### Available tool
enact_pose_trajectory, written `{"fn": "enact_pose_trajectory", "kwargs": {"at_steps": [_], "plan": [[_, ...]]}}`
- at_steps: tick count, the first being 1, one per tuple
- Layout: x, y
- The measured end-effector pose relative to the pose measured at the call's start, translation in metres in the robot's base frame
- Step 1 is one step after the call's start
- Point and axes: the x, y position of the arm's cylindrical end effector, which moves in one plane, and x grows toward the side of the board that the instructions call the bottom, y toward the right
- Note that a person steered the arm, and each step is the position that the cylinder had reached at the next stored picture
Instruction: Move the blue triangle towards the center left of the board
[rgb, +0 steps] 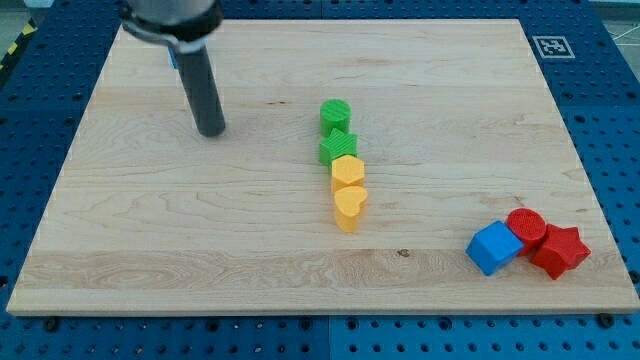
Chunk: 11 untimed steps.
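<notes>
My tip (211, 131) rests on the wooden board (450, 110) in its upper left part. Only a small sliver of a blue block (172, 57) shows at the left edge of the rod, near the board's top left. The rest is hidden behind the rod, so I cannot make out its shape. The tip's end is below and slightly right of that sliver.
A column stands at mid-board: green cylinder (336, 113), green star (338, 148), yellow block (346, 171), yellow heart (350, 206). At the lower right sit a blue cube (494, 248), a red cylinder (525, 225) and a red star (559, 251).
</notes>
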Motion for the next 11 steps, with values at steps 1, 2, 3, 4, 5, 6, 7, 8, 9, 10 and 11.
{"fn": "enact_pose_trajectory", "kwargs": {"at_steps": [1,2,3,4,5,6,7,8,9,10,11], "plan": [[-0.042,-0.009],[-0.072,-0.004],[-0.098,-0.004],[-0.138,-0.021],[-0.160,-0.044],[-0.159,-0.067],[-0.141,-0.080],[-0.102,-0.086],[-0.065,-0.086],[-0.051,-0.086],[-0.101,-0.088]]}}
